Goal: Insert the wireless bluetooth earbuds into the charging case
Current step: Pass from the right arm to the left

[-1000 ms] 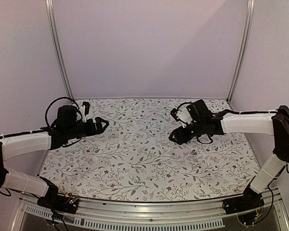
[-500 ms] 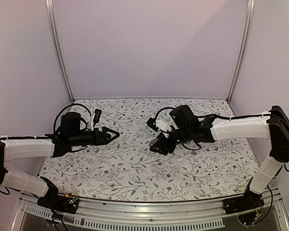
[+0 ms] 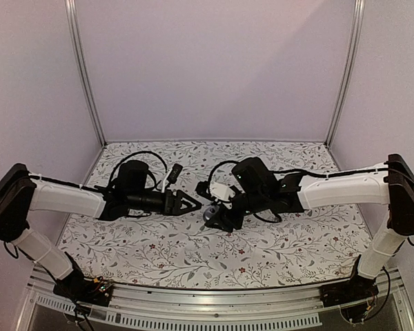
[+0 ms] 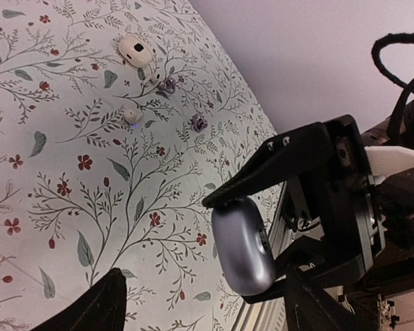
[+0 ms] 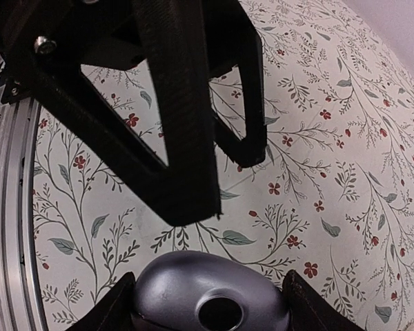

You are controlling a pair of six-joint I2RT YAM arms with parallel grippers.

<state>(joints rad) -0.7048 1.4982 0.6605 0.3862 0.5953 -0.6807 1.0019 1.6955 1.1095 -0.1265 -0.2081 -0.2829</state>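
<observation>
My right gripper is shut on the grey-purple charging case and holds it a little above the middle of the table. In the right wrist view the case sits between my own fingers, its round port facing the camera. My left gripper is open, its tips just short of the case and apart from it. The left wrist view shows the case clamped by the right gripper's fingers. Two white earbuds lie on the floral cloth far behind.
Two small purple earbuds lie beside the white ones. The floral tablecloth covers the table, with a metal rail along the near edge and plain walls on the other three sides.
Both arms have swung in toward the middle of the table. The right gripper carried the case leftward. The left gripper's fingers have narrowed somewhat and now point at the case.
</observation>
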